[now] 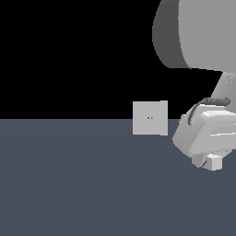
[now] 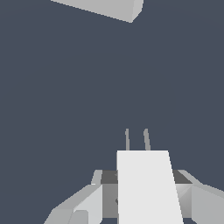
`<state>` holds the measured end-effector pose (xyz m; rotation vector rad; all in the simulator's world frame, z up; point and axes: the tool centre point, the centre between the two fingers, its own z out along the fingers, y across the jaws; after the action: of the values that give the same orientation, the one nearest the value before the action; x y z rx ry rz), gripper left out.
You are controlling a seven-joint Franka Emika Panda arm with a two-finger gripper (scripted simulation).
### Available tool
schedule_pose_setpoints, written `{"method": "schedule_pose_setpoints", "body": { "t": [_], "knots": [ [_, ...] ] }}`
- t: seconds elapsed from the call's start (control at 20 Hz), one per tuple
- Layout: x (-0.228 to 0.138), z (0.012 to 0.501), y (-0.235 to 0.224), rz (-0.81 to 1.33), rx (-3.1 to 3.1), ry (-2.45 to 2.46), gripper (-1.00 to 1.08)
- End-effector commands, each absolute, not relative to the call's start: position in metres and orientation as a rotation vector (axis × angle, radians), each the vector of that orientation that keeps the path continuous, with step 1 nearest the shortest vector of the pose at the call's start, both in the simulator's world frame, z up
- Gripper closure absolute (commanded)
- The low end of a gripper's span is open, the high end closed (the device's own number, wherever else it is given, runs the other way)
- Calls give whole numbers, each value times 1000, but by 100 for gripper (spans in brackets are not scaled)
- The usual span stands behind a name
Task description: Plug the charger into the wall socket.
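A flat slate-blue floor (image 1: 69, 184) runs back to a black background. The wall socket (image 1: 150, 118), an upright light-grey square plate with two tiny orange dots at its centre, stands on the floor at mid-scene. To the exterior view's right of it and apart from it, the gripper (image 1: 209, 161) hangs low above the floor. Its jaws appear clamped on the charger (image 2: 148, 186), a pale block between the fingers (image 2: 87, 203) with two thin prongs pointing forward.
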<state>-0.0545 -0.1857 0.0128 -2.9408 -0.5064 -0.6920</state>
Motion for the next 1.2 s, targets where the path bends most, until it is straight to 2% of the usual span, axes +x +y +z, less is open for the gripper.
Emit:
{"method": "schedule_pose_setpoints", "body": {
  "t": [0.0, 1.15],
  "knots": [
    [-54, 14, -184, -694, -2945, -495, 108],
    [-38, 72, -117, -732, -3050, -25, 108]
  ]
}}
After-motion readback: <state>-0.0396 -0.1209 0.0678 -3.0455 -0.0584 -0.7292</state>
